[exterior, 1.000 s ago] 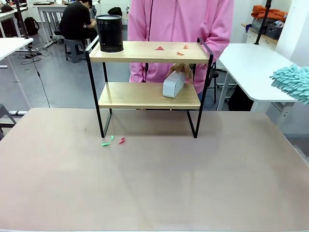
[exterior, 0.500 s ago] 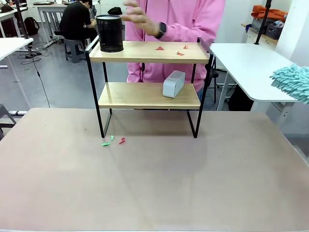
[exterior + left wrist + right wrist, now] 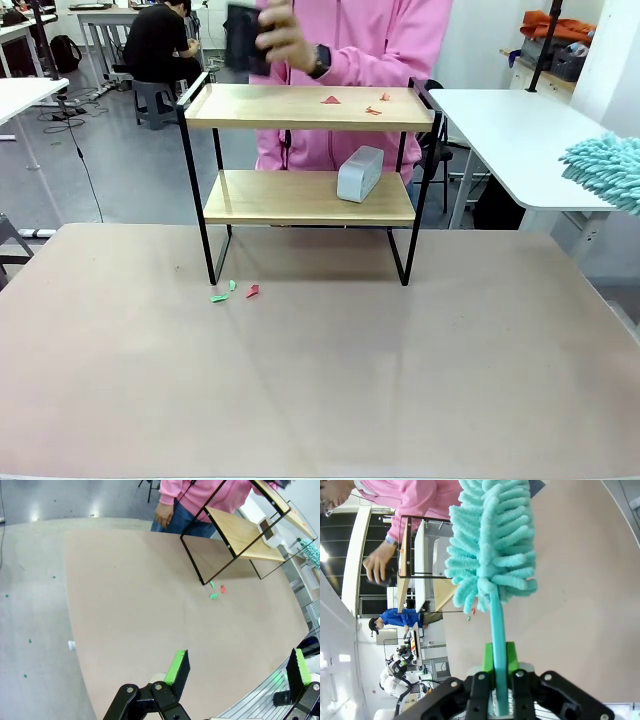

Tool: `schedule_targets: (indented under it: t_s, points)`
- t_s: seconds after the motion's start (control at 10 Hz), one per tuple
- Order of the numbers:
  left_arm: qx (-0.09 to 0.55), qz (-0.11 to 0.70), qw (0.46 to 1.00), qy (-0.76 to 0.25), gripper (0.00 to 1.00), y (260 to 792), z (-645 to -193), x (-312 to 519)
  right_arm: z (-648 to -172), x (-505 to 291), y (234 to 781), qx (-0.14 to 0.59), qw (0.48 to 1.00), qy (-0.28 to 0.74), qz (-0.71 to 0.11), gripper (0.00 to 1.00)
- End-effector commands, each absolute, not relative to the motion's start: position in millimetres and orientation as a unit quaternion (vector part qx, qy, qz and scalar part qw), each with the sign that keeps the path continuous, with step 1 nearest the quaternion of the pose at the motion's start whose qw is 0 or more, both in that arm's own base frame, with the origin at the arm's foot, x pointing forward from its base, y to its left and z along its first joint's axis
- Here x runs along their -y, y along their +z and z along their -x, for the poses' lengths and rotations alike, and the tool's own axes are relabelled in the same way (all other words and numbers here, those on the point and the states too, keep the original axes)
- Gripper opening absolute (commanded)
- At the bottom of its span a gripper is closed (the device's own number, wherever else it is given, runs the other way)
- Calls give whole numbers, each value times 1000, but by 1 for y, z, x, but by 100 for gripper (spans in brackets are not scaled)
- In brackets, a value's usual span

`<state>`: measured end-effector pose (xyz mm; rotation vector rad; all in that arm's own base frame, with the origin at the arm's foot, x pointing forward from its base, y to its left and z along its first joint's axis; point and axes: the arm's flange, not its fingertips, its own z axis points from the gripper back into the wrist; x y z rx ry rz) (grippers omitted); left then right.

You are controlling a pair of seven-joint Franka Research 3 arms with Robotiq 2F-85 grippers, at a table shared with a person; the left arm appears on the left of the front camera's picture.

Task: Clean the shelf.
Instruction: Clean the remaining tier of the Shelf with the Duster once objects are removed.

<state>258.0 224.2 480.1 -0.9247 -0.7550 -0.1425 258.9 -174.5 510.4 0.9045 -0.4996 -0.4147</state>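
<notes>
Shelf [image 3: 280, 108]: two-tier rack with two light wooden boards on a thin black frame with four legs. It stands upright on the far half of the counter [image 3: 320, 400], about central between left and right, just in front of a person [image 3: 380, 50] in a pink top at the far edge.

Top board: a few small red scraps [image 3: 331, 99] lie on the right half.

Lower board: one white box [image 3: 360, 174] lies right of centre, set at a slant.

Black cup [image 3: 243, 40]: it is in the air above the far-left end of the top board, clear of the wood, gripped by the person's hand [image 3: 285, 40]. Both are blurred.

Mixed scraps [image 3: 219, 297]: green and red bits lie on the counter just beside the shelf's near left leg.

Left pincer [image 3: 237, 662]: the jaws are spread wide with nothing between them. It hangs over the near left part of the counter, well apart from the shelf.

Right pincer [image 3: 499, 662]: it is clamped tight on the turquoise handle of a duster [image 3: 492, 545], whose fluffy head points away from the wrist. In the front view the head sits at the right edge, off the counter's right side and well apart from the shelf.
</notes>
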Motion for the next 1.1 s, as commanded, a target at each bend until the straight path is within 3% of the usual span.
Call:
schedule_targets:
  t_s: [0.0, 0.2, 0.6, 0.9, 1.0]
  points:
    - [364, 436, 820, -74, 100, 481, -258, -223, -259, 175, 509, 250, 846, -191, -430, 12]
    - [364, 436, 820, -74, 100, 481, -258, -223, -270, 167, 521, 230, 845, -194, -443, 12]
    - [364, 436, 820, -74, 100, 481, -258, -223, -339, 37, 642, 345, 855, 31, -385, 12]
    - [364, 436, 820, -74, 100, 481, -258, -223, -338, -58, 641, 420, 855, 100, -287, 12]
    - [364, 436, 820, -74, 100, 481, -258, -223, -329, -43, 669, 351, 865, 93, -346, 12]
